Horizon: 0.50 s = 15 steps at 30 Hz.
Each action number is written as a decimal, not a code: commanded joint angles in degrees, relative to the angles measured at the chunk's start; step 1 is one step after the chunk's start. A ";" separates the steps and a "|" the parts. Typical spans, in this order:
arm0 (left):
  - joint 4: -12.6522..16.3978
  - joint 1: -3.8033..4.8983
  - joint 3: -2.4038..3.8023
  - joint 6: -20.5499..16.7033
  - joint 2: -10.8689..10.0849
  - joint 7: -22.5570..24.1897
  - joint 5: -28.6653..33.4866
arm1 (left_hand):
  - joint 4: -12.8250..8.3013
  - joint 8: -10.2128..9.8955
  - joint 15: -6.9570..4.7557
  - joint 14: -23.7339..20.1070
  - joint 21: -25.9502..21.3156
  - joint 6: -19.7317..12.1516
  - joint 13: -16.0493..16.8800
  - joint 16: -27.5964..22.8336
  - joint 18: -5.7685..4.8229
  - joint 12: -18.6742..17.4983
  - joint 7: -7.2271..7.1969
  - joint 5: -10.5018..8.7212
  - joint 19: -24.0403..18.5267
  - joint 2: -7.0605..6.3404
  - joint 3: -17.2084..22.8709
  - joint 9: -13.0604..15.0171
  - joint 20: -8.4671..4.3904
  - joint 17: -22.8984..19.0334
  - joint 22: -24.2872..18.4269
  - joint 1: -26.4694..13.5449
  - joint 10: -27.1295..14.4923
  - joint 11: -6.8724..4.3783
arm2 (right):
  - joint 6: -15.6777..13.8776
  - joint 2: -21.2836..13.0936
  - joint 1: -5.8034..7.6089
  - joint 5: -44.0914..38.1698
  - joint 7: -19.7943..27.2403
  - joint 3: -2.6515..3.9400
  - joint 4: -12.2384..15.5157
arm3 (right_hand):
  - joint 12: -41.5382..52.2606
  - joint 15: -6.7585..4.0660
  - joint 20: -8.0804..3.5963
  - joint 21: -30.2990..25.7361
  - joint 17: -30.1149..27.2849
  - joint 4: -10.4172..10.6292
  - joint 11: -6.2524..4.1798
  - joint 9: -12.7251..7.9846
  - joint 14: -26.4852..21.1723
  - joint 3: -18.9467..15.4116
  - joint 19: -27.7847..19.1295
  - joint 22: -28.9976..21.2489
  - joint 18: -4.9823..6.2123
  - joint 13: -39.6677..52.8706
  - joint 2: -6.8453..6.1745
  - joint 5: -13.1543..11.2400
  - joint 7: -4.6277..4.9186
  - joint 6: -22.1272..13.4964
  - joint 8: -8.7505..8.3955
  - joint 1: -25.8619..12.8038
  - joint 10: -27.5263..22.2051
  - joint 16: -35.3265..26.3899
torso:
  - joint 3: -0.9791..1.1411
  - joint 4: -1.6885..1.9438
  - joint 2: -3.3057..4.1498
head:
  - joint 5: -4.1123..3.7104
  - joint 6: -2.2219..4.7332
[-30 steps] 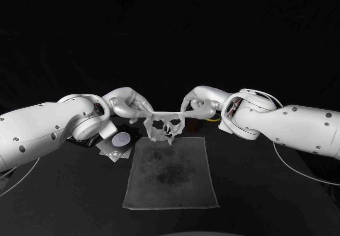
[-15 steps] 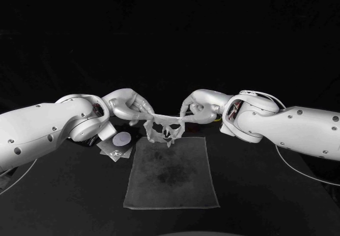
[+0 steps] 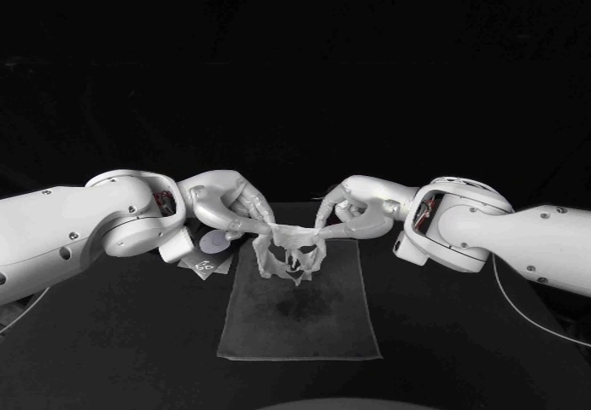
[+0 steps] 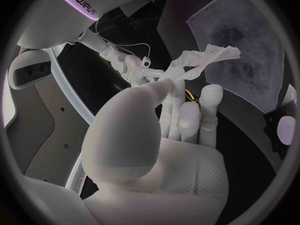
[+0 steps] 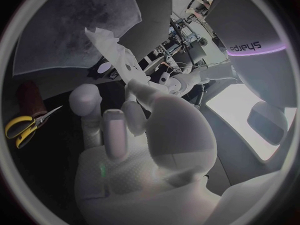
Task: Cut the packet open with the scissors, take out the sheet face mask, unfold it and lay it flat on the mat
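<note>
The sheet face mask point(image 3: 289, 250) is pinched at its upper edge, strung left to right between the left hand point(image 3: 231, 205) and the right hand point(image 3: 354, 212). It hangs crumpled below both, above the far end of the mat point(image 3: 298, 320), whose length runs near to far.

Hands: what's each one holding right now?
Left hand: pinching one upper edge of the sheet mask.
Right hand: pinching its other upper edge.

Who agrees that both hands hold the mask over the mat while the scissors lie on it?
Not the scissors: the right wrist view shows them on top of a dark red cup, off the mat. The left hand and right hand do hold the mask.
</note>
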 commanded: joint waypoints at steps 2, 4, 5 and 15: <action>1.59 -0.42 -0.59 6.66 -0.70 -0.24 2.55 | -0.18 0.32 -0.03 0.18 0.09 0.02 0.09 0.19 0.17 -0.19 0.42 0.26 0.33 0.25 0.34 2.07 0.09 0.18 0.00 -0.46 0.53 -0.05 | 3.06 -0.97 -1.25 5.27 2.94 -0.21 1.64 | -0.20 -0.33 -0.18 -0.31 3.74 -0.05 -0.54 2.25 3.63 0.34 0.03 3.55 0.54 0.05 0.45 0.13 -0.05 0.23 0.22 0.39 0.68 0.05 | -0.22 -0.07 -2.44 | 0.67 -2.52; 2.21 -0.81 -1.06 7.32 -1.00 -0.61 3.12 | -0.21 0.32 -0.03 0.19 0.21 -0.01 0.10 0.20 0.14 -0.19 0.42 0.26 0.44 0.27 0.35 2.08 0.09 0.23 0.13 -0.45 0.52 -0.05 | 3.14 -1.49 -2.35 5.55 2.76 -0.37 2.52 | -0.20 -0.33 -0.18 -0.31 3.74 -0.05 -0.54 2.25 3.63 0.34 0.03 3.55 0.54 0.05 0.45 0.13 -0.05 0.23 0.22 0.39 0.68 0.05 | -0.26 -0.03 -3.26 | 0.63 -3.57; 2.51 -0.99 -1.37 7.60 -1.15 -0.86 3.40 | -0.21 0.33 -0.03 0.22 0.27 -0.01 0.10 0.21 0.12 -0.20 0.42 0.26 0.49 0.27 0.35 2.09 0.09 0.30 0.19 -0.44 0.52 -0.05 | 3.02 -1.73 -3.03 5.64 2.55 -0.45 2.97 | -0.20 -0.33 -0.18 -0.31 3.74 -0.05 -0.54 2.25 3.63 0.34 0.03 3.55 0.54 0.05 0.45 0.13 -0.05 0.23 0.22 0.39 0.68 0.05 | -0.34 -0.06 -3.83 | 0.76 -4.44; 4.77 -2.25 -5.15 8.50 -3.09 -3.08 4.64 | -0.26 0.33 -0.03 0.32 0.65 -0.06 0.11 0.26 0.02 -0.21 0.43 0.26 0.82 0.31 0.38 2.12 0.09 0.57 0.58 -0.43 0.49 -0.04 | 1.09 -2.27 -9.26 5.41 0.89 -1.34 4.45 | -0.25 -0.32 -0.18 -0.51 3.67 0.00 -0.52 2.26 3.61 0.37 -0.05 3.51 0.57 0.03 0.48 0.13 -0.03 0.17 0.22 0.38 0.66 0.01 | -0.55 -0.03 -7.20 | 2.65 -6.66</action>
